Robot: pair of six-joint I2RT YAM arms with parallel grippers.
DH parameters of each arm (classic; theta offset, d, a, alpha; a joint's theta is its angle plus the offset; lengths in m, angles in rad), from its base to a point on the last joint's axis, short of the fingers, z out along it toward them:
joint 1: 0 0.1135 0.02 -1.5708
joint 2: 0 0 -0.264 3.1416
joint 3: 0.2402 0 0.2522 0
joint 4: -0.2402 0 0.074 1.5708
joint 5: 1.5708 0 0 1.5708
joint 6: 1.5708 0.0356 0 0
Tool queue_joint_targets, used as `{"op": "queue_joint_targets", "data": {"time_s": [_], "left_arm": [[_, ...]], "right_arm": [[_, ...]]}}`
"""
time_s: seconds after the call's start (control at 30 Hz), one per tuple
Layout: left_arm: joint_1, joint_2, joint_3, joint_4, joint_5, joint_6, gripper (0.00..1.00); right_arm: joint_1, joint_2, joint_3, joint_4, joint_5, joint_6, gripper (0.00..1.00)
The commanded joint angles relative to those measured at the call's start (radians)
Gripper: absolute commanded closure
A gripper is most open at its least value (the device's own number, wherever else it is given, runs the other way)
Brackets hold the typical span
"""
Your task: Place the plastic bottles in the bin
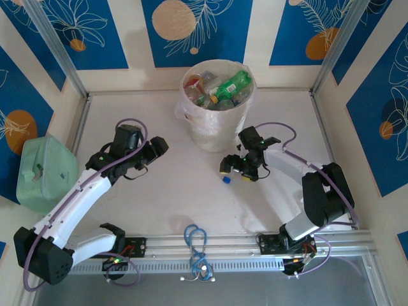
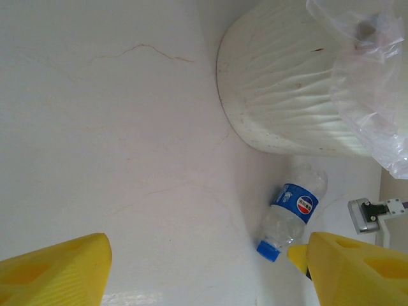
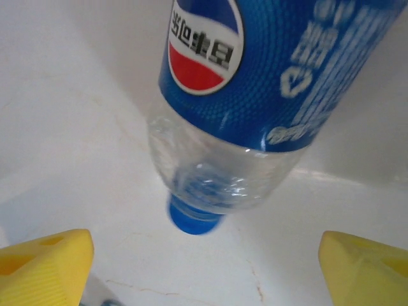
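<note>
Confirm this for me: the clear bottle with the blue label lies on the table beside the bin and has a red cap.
Not quite. The cap is blue, not red; the left wrist view shows it. The rest stands: the clear bottle with the blue label lies on the table beside the bin.

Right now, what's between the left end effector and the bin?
Just bare table between the left end effector and the bin, shown in the top external view.

bottle (image 3: pixel 248 121) base cut off at top edge; cap (image 3: pixel 191 223) blurred in rt wrist view.
</note>
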Motion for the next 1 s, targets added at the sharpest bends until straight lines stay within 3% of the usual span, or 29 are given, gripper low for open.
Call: {"op": "queue_joint_targets", "data": {"time_s": [0.0, 0.3, 0.63, 0.97], "left_arm": [[0.001, -0.003, -0.018, 0.015, 0.015, -0.009, 0.20], [0.001, -0.001, -0.029, 0.020, 0.017, -0.011, 0.20], [0.001, -0.011, -0.036, 0.016, 0.020, -0.006, 0.20], [0.000, -0.006, -0.048, 0.031, 0.027, -0.011, 0.20]], "right_arm": [[0.016, 0.039, 0.065, -0.049, 0.099, 0.041, 0.08], [0.056, 0.169, 0.183, -0.107, 0.186, 0.242, 0.08], [0.007, 0.182, 0.137, -0.034, 0.236, 0.481, 0.05], [-0.055, 0.173, 0.146, -0.052, 0.273, 0.483, 0.08]]}}
